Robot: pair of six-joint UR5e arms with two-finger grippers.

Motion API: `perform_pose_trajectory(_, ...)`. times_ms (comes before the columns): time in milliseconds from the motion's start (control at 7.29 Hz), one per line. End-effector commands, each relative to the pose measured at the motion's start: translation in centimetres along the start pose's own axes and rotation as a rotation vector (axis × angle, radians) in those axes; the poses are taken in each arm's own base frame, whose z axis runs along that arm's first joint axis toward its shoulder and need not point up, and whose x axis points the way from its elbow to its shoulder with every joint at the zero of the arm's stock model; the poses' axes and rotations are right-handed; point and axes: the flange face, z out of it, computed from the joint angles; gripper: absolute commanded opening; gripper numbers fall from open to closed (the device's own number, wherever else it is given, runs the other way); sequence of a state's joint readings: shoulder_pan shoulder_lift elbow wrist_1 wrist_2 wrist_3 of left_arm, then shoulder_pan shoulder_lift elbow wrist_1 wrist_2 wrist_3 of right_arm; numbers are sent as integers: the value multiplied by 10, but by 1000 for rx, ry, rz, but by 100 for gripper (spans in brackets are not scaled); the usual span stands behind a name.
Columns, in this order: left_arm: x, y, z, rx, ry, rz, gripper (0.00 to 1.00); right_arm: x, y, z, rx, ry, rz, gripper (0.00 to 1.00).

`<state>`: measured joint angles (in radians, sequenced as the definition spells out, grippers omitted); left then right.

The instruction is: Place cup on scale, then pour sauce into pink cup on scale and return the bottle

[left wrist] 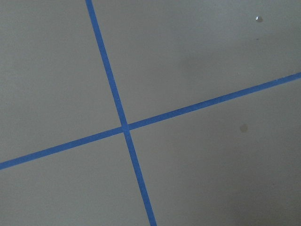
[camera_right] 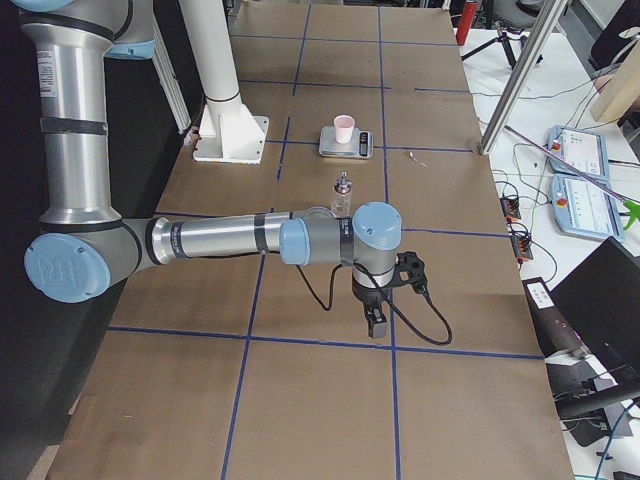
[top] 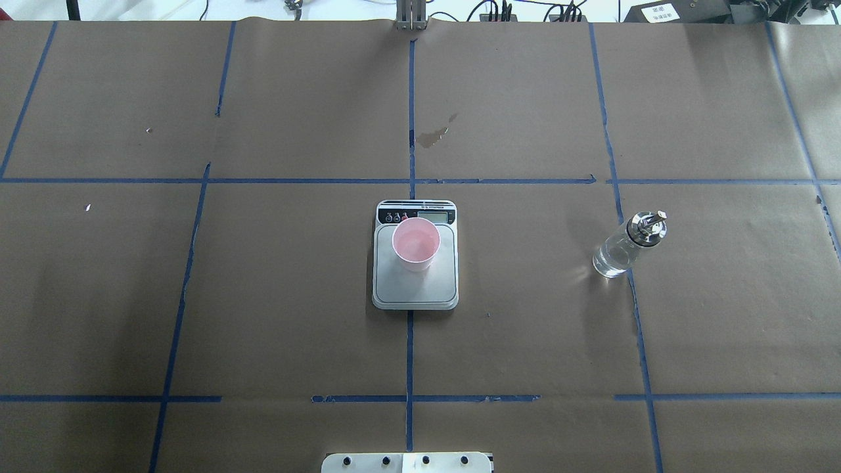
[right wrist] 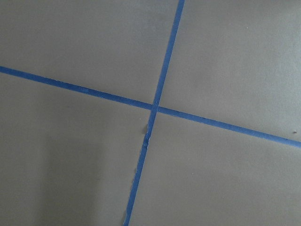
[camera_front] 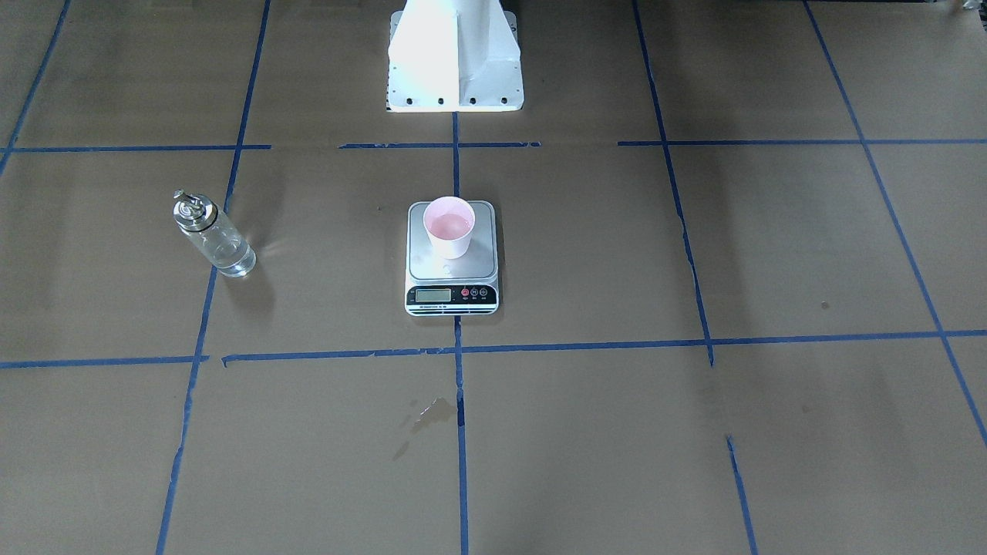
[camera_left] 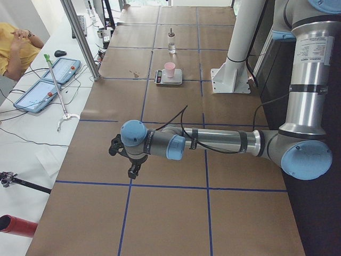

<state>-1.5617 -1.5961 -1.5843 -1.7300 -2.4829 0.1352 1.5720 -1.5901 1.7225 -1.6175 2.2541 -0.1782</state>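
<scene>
The pink cup (camera_front: 449, 226) stands upright on the far part of the scale (camera_front: 432, 264), at the table's middle. The clear glass bottle (top: 624, 248) with its metal pourer cap stands upright on the paper on the robot's right, well apart from the scale, with clear sauce (top: 610, 261) in its lower part. My left gripper (camera_left: 130, 162) hangs over the table's left end and shows only in the exterior left view. My right gripper (camera_right: 375, 322) hangs over the right end, past the bottle (camera_right: 342, 195). I cannot tell whether either is open or shut. Both wrist views show only taped paper.
The robot's white base (camera_front: 455, 62) stands behind the scale. A dark stain (camera_front: 432, 412) marks the paper on the operators' side. A seated person (camera_left: 13, 42), tablets (camera_left: 50, 80) and a metal post (camera_left: 80, 37) are beyond the table's far edge.
</scene>
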Motion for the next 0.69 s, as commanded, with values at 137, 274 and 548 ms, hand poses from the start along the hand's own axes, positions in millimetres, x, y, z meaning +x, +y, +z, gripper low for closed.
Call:
perform_pose_trajectory(137, 1, -1, -13, 30, 19, 1, 100, 0, 1, -9, 19, 7, 1, 100)
perform_pose_trajectory(274, 5, -2, -17, 35, 17, 6, 100, 0, 2, -8, 17, 6, 7, 100)
perform_pose_trajectory(548, 9, -4, -32, 63, 6, 8, 100, -7, 5, -15, 30, 6, -5, 100)
